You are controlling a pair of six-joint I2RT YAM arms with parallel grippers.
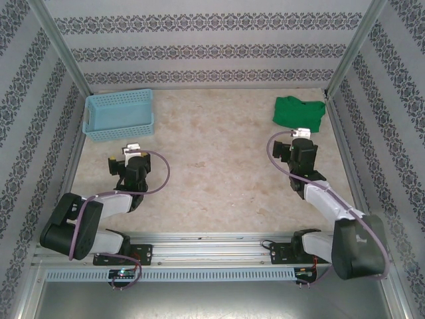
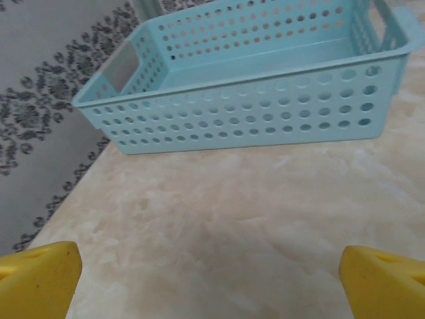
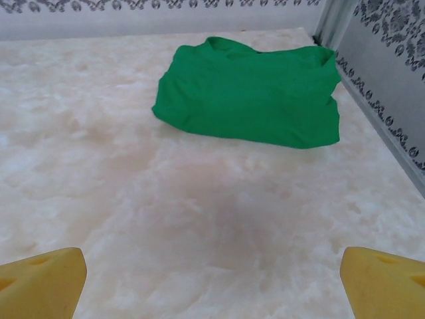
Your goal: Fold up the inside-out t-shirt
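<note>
You're looking at a cream, marbled tabletop (image 1: 219, 173) boxed in on three sides by pale walls (image 1: 199, 50) papered with dark floral bands. A metal post (image 1: 61, 50) stands at the upper left, a second post (image 1: 355, 50) at the upper right. A metal rail (image 1: 212, 254) crosses the bottom of the frame under soft, even light.

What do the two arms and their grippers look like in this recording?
The left arm and right arm match: black joint housings, white links, and a mauve cable looping to each wrist. The left gripper and right gripper carry yellow wedge-shaped fingertips.
</note>
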